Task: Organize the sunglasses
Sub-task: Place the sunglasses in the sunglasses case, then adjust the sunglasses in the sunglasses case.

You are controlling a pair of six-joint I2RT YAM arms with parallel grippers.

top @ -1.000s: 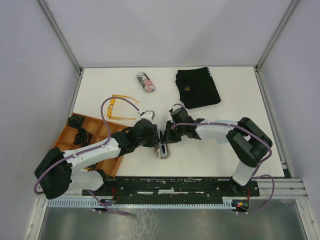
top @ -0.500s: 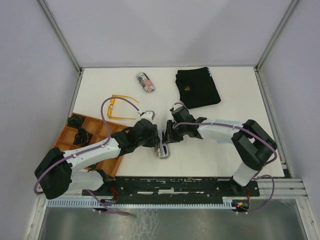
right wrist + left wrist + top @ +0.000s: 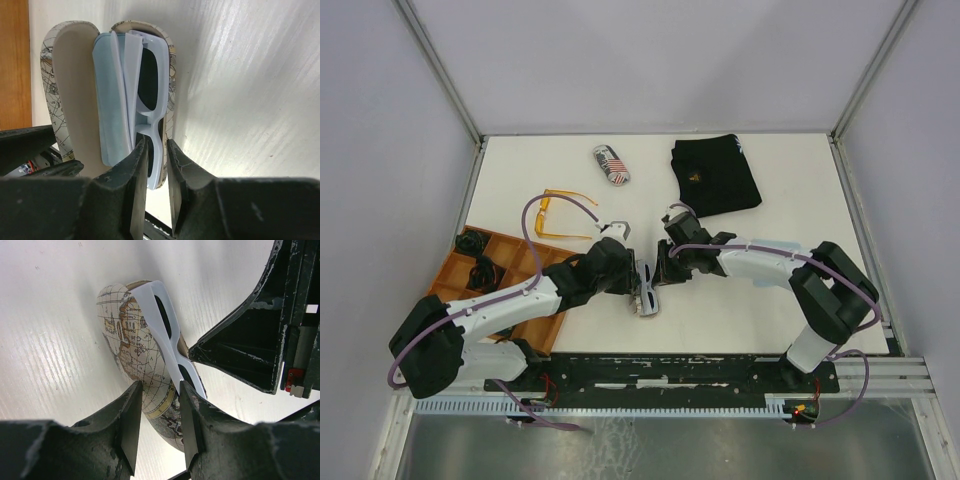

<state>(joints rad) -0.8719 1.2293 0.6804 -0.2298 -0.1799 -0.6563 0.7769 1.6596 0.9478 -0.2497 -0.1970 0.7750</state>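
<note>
The white sunglasses [image 3: 150, 90] with dark lenses sit on edge in an open map-printed glasses case [image 3: 129, 352], beside a folded light blue cloth [image 3: 110, 100]. My right gripper [image 3: 152, 146] is slightly open at the white frame near its bridge, with the case wall against its outer finger. My left gripper [image 3: 160, 392] straddles the case's shell and is shut on it. In the top view both grippers, left [image 3: 637, 277] and right [image 3: 658, 277], meet over the case [image 3: 647, 301] near the table's front middle. The orange-amber sunglasses [image 3: 560, 214] lie open on the table, left of centre.
An orange compartment tray [image 3: 535, 260] with dark items stands at the left front. A second case with a flag print [image 3: 611, 164] lies at the back centre. A black folded cloth [image 3: 715, 173] lies at the back right.
My right gripper has edged right, away from my left gripper. The left arm has stayed in place.
</note>
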